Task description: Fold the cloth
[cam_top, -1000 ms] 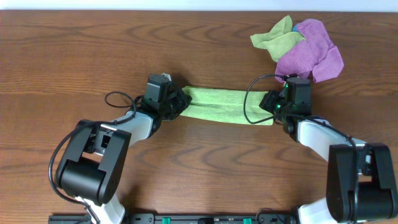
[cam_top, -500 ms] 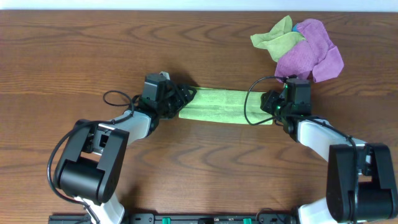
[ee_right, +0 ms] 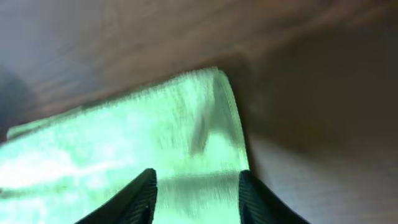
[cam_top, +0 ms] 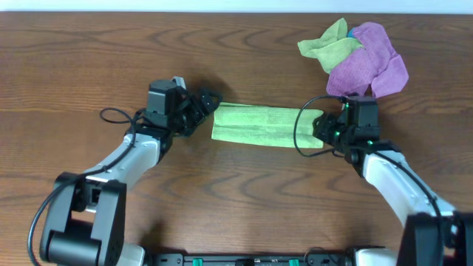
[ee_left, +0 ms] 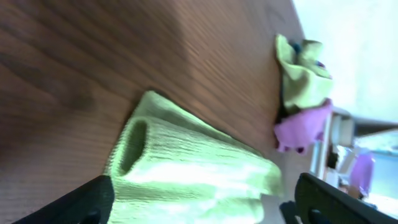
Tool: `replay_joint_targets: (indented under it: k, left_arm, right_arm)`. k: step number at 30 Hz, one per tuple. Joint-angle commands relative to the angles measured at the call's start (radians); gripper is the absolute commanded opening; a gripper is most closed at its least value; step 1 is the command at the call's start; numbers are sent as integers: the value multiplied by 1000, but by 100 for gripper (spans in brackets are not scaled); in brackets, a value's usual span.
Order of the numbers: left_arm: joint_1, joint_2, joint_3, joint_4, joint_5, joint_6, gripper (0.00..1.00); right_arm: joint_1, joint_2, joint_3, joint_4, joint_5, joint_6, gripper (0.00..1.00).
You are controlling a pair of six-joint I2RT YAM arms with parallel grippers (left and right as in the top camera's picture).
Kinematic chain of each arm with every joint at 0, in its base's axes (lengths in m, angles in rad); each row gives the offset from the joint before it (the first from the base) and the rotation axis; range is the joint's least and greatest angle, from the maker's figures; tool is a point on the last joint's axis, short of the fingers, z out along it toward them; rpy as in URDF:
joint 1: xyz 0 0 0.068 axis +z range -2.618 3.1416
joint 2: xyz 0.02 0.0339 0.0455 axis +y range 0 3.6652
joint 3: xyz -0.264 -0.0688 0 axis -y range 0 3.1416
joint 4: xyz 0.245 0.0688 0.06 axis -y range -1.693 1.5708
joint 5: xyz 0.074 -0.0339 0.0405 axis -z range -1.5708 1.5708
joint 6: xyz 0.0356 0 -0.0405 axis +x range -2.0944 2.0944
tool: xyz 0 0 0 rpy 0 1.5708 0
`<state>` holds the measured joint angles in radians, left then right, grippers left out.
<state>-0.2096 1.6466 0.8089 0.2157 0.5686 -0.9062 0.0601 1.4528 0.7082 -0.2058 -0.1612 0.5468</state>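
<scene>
Lying on woodgrain table (cam_top: pixel 89 66): fuzzy lime cloth (cam_top: pixel 259 125) folded into narrow strip.

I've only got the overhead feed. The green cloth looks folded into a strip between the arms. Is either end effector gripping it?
Observer: Left wrist view shows the left end effector wide open, the cloth lying loose, unpinched.
Operator: And the right?
Observer: Right wrist view shows the right end effector with fingers apart, the cloth's end lying flat between them.
Operator: Is the fold flat?
Observer: Not fully; up close, the left end gapes in a small loop.
</scene>
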Motion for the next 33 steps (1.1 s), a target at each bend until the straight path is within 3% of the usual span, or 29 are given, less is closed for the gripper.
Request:
replay_joint_targets:
  k: [1,4,6,7,12,21,33]
  left_arm:
    - [-5,-31,15,2,122,-5,84]
    - [-43,-29,15,2,138,-39,53]
    - [-73,-26,15,4,118,-72,39]
    - [-95,-22,15,6,95,-80,30]
    - [-158,14,15,38,-9,-134,9]
    - [-166,166,20,171,-55,-207,6]
    - [-166,316,92,148,-54,-228,6]
  right_arm:
    - [-2,-60,14,-53,-5,35,47]
    - [-2,-109,14,-121,-57,43,64]
    - [-2,-126,14,-142,-89,44,77]
    - [-2,-133,14,-151,-110,44,79]
    - [-2,-138,14,-179,-135,132,83]
    - [-2,-123,13,-180,-130,163,87]
    - [-1,35,13,-129,-144,213,86]
